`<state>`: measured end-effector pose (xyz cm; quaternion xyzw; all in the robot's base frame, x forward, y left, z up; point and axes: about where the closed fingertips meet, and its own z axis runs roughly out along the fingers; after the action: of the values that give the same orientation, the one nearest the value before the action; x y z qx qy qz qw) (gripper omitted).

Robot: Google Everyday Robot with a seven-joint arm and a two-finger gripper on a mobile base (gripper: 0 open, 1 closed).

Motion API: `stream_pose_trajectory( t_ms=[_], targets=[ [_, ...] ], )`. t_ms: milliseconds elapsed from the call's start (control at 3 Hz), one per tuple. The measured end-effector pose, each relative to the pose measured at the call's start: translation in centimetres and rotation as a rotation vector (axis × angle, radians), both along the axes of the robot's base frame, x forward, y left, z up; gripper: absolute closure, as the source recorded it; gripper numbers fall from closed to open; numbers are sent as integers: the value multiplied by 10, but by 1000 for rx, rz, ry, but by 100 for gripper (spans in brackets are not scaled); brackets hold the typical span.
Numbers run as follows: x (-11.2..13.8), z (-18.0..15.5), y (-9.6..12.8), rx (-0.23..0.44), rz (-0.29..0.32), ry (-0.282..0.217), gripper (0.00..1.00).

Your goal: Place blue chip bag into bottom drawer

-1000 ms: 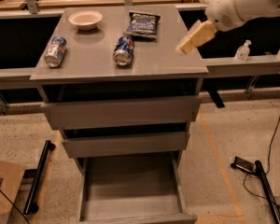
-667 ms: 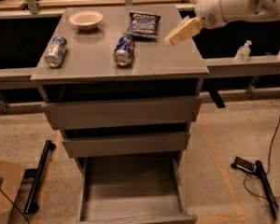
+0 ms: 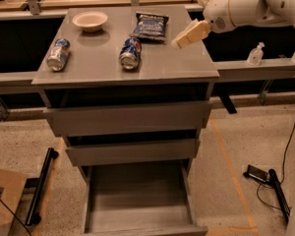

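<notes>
The blue chip bag (image 3: 150, 25) lies flat at the back of the grey cabinet top (image 3: 98, 63), right of centre. My gripper (image 3: 190, 35) hangs well above the top near its right edge, a short way right of the bag and apart from it. The white arm reaches in from the upper right. The bottom drawer (image 3: 137, 200) is pulled out at floor level and holds nothing; it is the lowest and narrowest of three drawers.
A white bowl (image 3: 90, 20) sits at the back left of the top. Two soda cans lie on their sides, one at the left (image 3: 58, 54) and one in the middle (image 3: 130, 53). A black bar (image 3: 42, 183) and cables (image 3: 270, 181) lie on the floor.
My gripper has moved left from over the cabinet's right edge to further in above the top, closer to the chip bag. Nothing else has moved.
</notes>
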<state>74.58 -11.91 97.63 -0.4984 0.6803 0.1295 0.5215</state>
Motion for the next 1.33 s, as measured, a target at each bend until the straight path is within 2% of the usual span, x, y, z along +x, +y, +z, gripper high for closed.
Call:
stream_pose_trajectory(
  t_ms=[333,667,1000,1333],
  targets=[
    [44,-20,11,3,-66,-25,0],
    [89,-36,12,16,-159,-59,0],
    [135,-65,5,56,-276,-76,0],
    [172,-91,11,138,-359,-64,0]
  ],
)
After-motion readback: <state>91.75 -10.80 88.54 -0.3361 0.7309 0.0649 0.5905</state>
